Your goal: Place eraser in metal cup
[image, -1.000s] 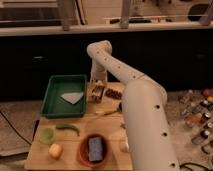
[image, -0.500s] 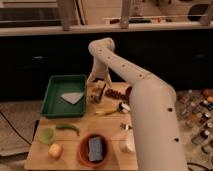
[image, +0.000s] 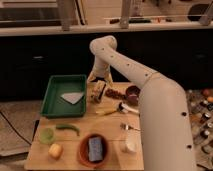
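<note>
My gripper (image: 98,88) hangs from the white arm at the far side of the wooden table (image: 115,160), just right of the green tray (image: 52,102). It is above a small pale block with a darker edge, the eraser (image: 98,95), which stands tilted on the table. The eraser is not gripped. The small dark metal cup (image: 133,94) stands to the right of it, with some dark red bits (image: 114,93) between them.
The tray holds a grey cloth (image: 73,97). Nearer me are a red bowl (image: 82,150) with a blue sponge (image: 95,148), a yellow lump (image: 55,150), a small green cup (image: 46,134), a green pod (image: 69,128), a translucent cup (image: 131,145) and a yellow-handled tool (image: 111,111).
The arm's upper bend has shifted slightly right and up. The gripper has risen a little by the tray, over the pale block.
</note>
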Robot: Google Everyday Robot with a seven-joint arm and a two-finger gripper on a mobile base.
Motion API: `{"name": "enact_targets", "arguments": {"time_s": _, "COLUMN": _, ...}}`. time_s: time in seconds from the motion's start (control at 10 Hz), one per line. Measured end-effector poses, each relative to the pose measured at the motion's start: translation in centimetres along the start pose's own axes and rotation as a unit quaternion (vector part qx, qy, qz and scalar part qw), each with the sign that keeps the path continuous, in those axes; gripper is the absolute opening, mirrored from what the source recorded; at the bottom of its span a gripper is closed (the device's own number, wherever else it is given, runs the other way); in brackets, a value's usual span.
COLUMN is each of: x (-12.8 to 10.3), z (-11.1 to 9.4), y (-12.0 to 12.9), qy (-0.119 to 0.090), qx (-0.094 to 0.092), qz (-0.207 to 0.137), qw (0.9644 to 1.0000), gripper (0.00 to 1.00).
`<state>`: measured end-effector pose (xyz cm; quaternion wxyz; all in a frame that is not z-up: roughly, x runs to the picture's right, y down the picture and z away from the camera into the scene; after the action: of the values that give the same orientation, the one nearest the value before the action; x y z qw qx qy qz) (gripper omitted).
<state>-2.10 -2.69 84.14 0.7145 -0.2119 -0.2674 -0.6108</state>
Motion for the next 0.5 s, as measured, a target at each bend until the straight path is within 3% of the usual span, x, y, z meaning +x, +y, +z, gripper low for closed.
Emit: {"name": "enact_targets", "arguments": {"time_s": 0.5, "x": 0.01, "z": 0.0, "y": -0.17, "qy": 0.0, "qx": 0.001, "qz": -0.001, "qw": 1.0, "gripper": 0.8}}
